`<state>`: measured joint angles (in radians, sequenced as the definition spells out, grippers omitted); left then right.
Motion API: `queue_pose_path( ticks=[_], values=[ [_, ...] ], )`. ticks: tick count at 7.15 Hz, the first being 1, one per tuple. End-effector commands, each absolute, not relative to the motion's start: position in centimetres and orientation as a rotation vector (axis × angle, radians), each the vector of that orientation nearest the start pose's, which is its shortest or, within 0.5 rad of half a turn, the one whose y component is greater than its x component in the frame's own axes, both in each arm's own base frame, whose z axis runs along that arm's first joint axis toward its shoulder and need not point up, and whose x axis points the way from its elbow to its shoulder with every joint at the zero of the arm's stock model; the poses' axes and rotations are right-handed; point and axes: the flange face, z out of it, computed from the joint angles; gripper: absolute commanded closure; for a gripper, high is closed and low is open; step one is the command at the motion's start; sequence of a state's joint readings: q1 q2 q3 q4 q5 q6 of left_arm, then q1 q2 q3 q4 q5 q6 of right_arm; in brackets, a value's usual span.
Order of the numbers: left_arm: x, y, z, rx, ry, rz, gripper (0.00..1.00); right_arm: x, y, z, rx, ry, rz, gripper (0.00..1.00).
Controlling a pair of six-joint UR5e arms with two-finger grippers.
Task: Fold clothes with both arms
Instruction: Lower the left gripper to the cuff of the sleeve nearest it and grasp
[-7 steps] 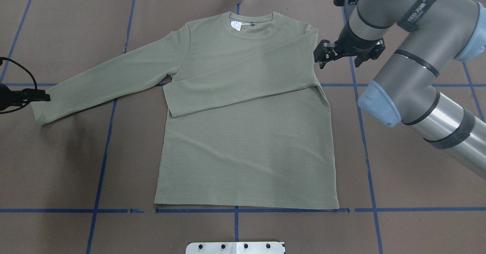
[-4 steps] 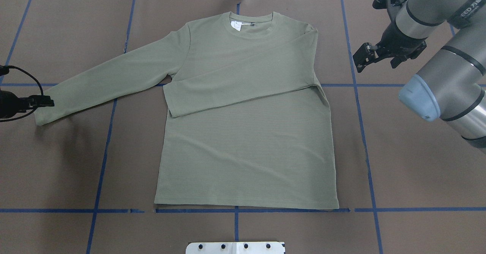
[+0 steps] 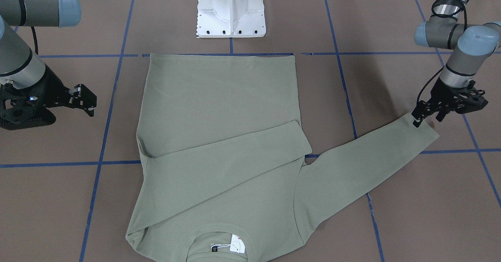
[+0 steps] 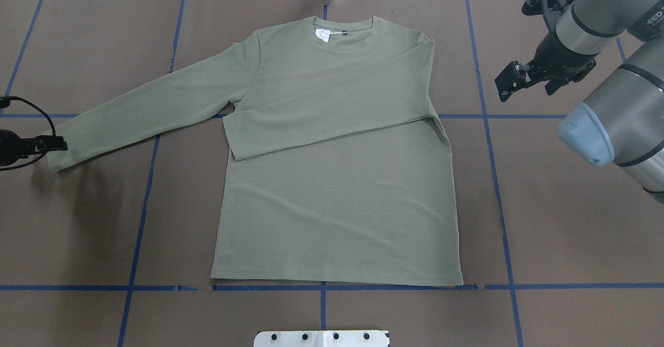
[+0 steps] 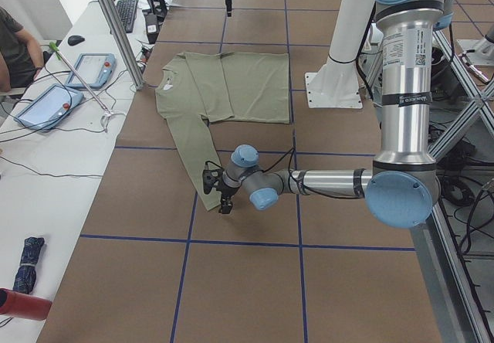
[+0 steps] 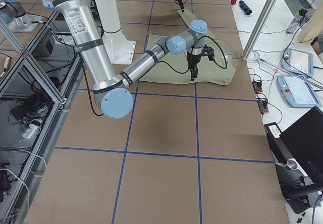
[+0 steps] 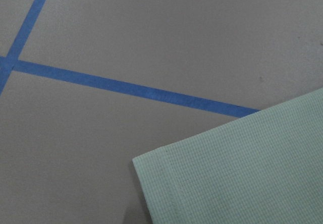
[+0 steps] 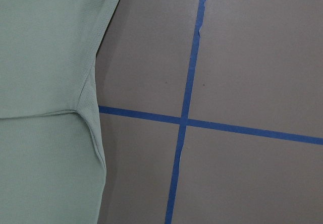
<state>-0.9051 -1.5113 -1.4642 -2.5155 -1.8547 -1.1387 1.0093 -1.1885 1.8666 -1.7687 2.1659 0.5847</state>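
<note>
Folding the second sleeve looks to be the step in hand. The shirt (image 4: 337, 207) lies flat in the middle of the counter (image 4: 544, 233), collar at the far side and hem near the robot. Its right sleeve (image 4: 332, 113) is laid across the chest. The left sleeve (image 4: 150, 108) runs out straight to the left, with its cuff (image 4: 57, 157) resting on the counter.

The left end effector (image 4: 54, 143) sits low, right at that cuff. Its fingers are apart, not clamped on the cloth, and its wrist view shows only the cuff corner lying flat. The right end effector (image 4: 506, 83) hangs to the right of the shirt near the shoulder, clear of the cloth, its fingers apart and holding nothing.

To do this well, the left one should pinch both layers of the cuff and lift only enough to clear the counter. It should then carry the cuff across the chest onto the other sleeve, so the fold falls at the shoulder seam. If the body starts to drag, the right one could pin the shirt's right edge.
</note>
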Motion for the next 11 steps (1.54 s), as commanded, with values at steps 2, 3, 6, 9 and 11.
queue_pose_path(
  ticks=[2, 3, 6, 9, 11],
  values=[
    [22.61, -45.83, 65.06, 0.267, 0.774, -0.331, 0.04, -24.88, -54.1, 33.8, 0.075, -0.743, -0.121, 0.0],
    [22.6, -45.82, 65.14, 0.266, 0.773, -0.331, 0.14, -24.84, -54.04, 33.67, 0.077, -0.744, -0.12, 0.0],
    [22.65, -45.89, 64.99, 0.268, 0.775, -0.331, 0.39, -24.6, -53.68, 33.17, 0.087, -0.748, -0.123, 0.0],
    [22.76, -46.0, 64.75, 0.266, 0.781, -0.339, 0.63, -24.51, -53.73, 33.17, 0.088, -0.747, -0.121, 0.0],
    [22.78, -46.01, 64.58, 0.266, 0.785, -0.341, 0.8, -24.39, -53.71, 33.42, 0.086, -0.745, -0.119, 0.0]
  ],
)
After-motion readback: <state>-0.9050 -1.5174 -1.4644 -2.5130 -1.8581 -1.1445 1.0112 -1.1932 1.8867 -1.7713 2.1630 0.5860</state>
